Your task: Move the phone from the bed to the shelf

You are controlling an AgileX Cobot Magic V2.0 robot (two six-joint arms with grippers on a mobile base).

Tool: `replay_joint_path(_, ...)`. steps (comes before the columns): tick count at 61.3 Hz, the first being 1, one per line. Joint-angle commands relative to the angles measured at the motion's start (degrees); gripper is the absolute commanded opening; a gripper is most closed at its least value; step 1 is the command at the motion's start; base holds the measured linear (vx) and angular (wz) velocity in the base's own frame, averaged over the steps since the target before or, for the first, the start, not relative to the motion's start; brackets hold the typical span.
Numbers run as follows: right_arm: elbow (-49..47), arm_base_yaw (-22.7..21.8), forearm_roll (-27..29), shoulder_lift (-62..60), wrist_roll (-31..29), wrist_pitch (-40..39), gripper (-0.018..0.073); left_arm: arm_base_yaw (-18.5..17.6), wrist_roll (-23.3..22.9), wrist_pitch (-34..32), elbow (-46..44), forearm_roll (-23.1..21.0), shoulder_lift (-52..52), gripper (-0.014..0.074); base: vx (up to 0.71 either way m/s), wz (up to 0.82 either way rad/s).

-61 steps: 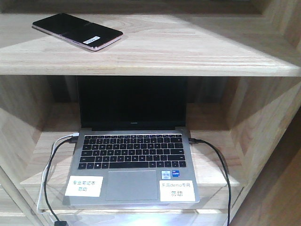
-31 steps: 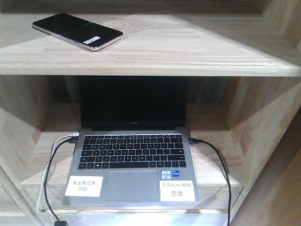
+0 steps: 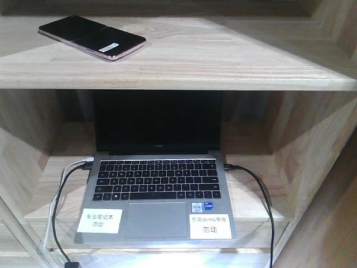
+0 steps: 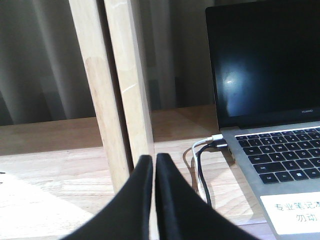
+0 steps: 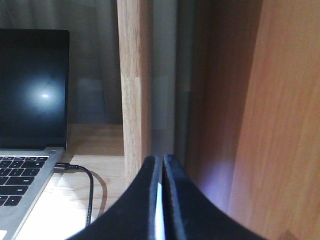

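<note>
The phone [image 3: 92, 37], black and glossy with a pinkish edge and a white barcode sticker, lies flat on the upper plank of the pale-wood shelf [image 3: 223, 61], at its left. No gripper is near it. In the left wrist view my left gripper [image 4: 154, 161] is shut with nothing between its black fingers, low in front of a shelf upright [image 4: 127, 85]. My right gripper [image 5: 162, 161] is also shut and empty, in front of another upright [image 5: 134, 85]. The bed is out of view.
A grey laptop [image 3: 159, 190] stands open in the lower compartment, with two white labels on its palm rest. A white and a black cable [image 3: 64, 184] plug in on its left, a black cable [image 3: 262, 195] on its right. An orange-brown wooden panel [image 5: 285, 125] stands at the right.
</note>
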Motion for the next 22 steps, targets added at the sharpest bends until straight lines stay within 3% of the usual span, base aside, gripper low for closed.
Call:
replay_joint_path(1, 0.41, -0.43, -0.84, -0.6, -0.32, -4.61, -0.0003, -0.12, -0.22, -4.19, -1.46, -0.26, -0.56, 0.0001, 0.0, 0.0)
replay_joint_path(22, 0.41, -0.43, -0.84, -0.6, -0.32, -4.61, -0.0003, -0.12, -0.22, -4.19, -1.46, -0.26, -0.56, 0.0001, 0.0, 0.0)
